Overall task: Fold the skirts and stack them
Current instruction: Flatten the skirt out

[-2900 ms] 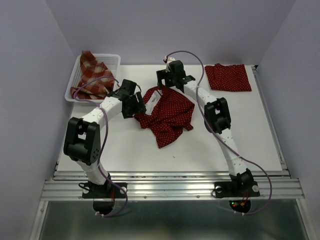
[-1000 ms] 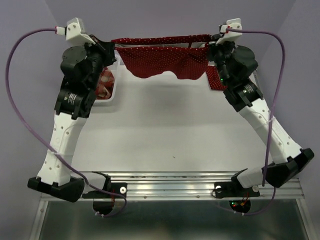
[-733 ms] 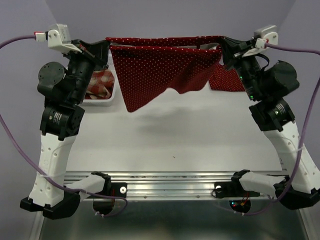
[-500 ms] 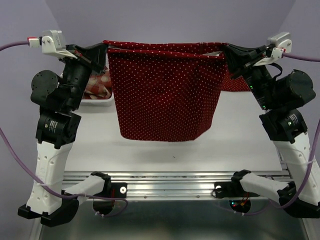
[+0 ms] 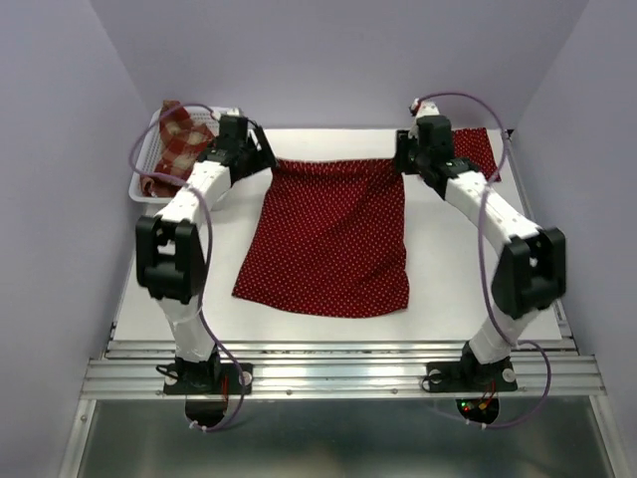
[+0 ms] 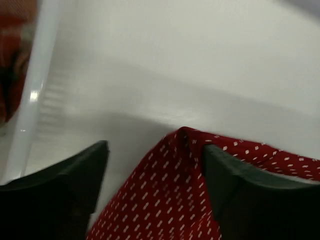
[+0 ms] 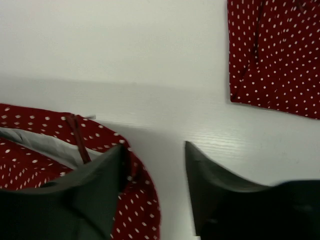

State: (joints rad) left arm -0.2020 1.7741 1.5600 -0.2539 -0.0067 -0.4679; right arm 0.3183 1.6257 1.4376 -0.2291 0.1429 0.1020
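White tabletop [image 5: 478,269] has one dotted skirt [image 5: 333,239] coming down over its middle, waistband still in the air toward the far edge. I see my left gripper [image 6: 154,150] and right gripper [image 7: 153,147] at the waistband corners, fingers parted, clamping nothing. Another dotted skirt [image 5: 480,149] lies folded at the far-right corner. The plaid skirt [image 5: 179,134] fills the basket [image 5: 139,179] at the far-left corner.

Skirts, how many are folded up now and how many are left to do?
The far dotted skirt looks folded, at the back right. The middle dotted skirt is unfolded, with its top corners between the open left tool and right tool. The plaid skirt sits in the basket, untouched. So one is done, two need folding, then stacking.
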